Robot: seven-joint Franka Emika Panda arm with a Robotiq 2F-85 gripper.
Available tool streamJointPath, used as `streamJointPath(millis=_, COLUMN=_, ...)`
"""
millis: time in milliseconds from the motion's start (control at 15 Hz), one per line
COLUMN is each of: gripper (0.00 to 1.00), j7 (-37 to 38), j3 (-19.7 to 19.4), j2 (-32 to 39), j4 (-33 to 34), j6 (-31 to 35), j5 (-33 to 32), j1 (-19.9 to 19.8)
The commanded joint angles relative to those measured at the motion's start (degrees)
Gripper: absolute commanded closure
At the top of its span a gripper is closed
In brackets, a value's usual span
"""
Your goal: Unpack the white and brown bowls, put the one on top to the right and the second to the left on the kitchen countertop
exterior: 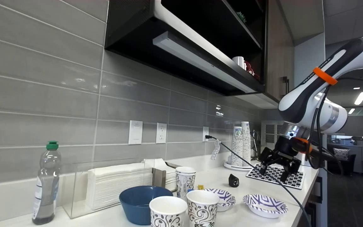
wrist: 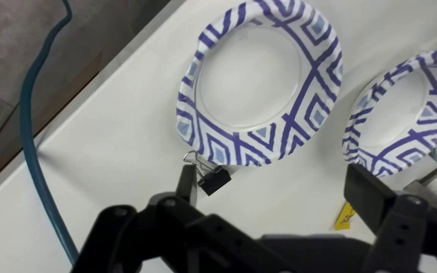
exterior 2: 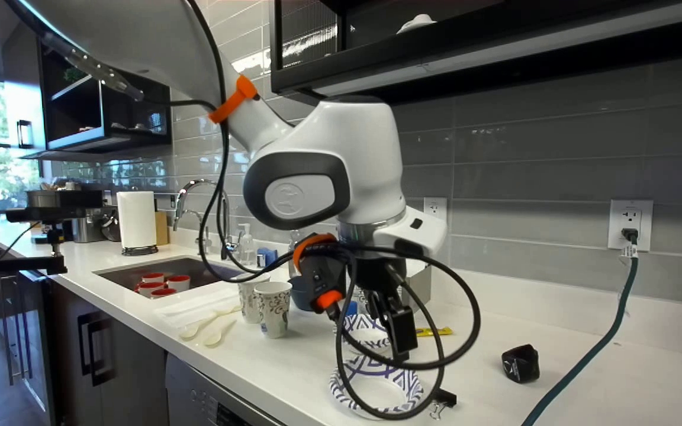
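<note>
At far left of the wrist view, a blue-green cable (wrist: 26,121) crosses the edge of the pale kitchen countertop (wrist: 127,125). Next, a black binder clip (wrist: 215,181) lies at the rim of the first patterned paper bowl (wrist: 260,83); contact between clip and rim could not be confirmed. Further right, a gap separates that bowl from the second patterned paper bowl (wrist: 402,113). Both stand upright on the countertop. Discrepancy noted: the pattern reads purple and blue on white, not brown. A yellow packet (wrist: 344,218) lies near the second bowl, partly covered in this view by the gripper (wrist: 277,187).

Step in hand: with the bowls already apart, placing is judged not yet complete. Which bowl belongs to which side could not be established. The next move should be to lower the gripper toward the bowls and close it again, taking care near both rims; a light paper bowl would likely slide if brushed.

Jaws: wide apart, holding nothing. In an exterior view, the gripper (exterior: 273,175) hangs above the countertop with visible space beneath it, touching neither bowl.
</note>
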Motion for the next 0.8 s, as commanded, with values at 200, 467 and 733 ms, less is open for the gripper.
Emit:
streamJointPath(millis=200, gripper=0.00, j7=7.97, j3=3.92, j2=2.40, j4=4.42, j6=-4.29, j5=-13.08, j1=4.16)
streamJointPath(millis=467, gripper=0.00, j7=7.10, j3=4.81, j2=6.21, j4=9.39, j6=-7.32, j5=-12.02, j1=6.77)
streamJointPath(millis=733, gripper=0.00, j7=6.75, j3=5.11, j2=12.08, j4=14.32, j6=-8.55, j5=-11.64, j1=7.91)
